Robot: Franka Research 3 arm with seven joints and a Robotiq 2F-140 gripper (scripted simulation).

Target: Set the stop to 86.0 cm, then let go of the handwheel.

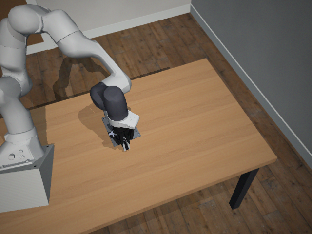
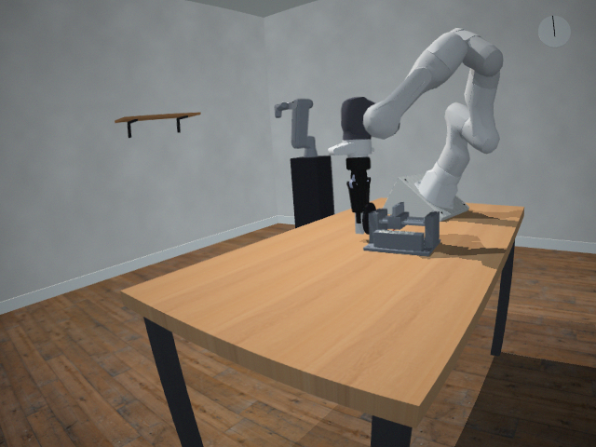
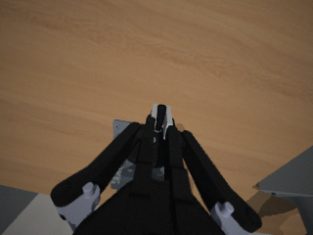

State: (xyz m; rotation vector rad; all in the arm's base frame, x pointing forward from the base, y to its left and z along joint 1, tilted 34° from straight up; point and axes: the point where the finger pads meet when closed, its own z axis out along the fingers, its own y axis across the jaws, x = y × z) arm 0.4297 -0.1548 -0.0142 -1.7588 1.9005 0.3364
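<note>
A small grey slide fixture (image 2: 401, 232) stands on a grey baseplate (image 1: 122, 132) on the wooden table. Its black handwheel (image 2: 367, 219) is at the end facing the table's middle. A grey stop block (image 2: 397, 213) sits on the rail between the end brackets. My gripper (image 2: 358, 217) points straight down at the handwheel end and is shut on the handwheel's handle. In the wrist view the fingers close on a thin dark piece, with the baseplate (image 3: 119, 128) partly hidden beneath. In the top view my gripper (image 1: 125, 145) covers most of the fixture.
The arm's base pedestal (image 1: 24, 181) stands at the table's left side. A black pedestal with a second small arm (image 2: 310, 184) stands behind the table. A wall shelf (image 2: 156, 117) hangs far left. A round dial (image 2: 554, 31) shows in the upper right corner.
</note>
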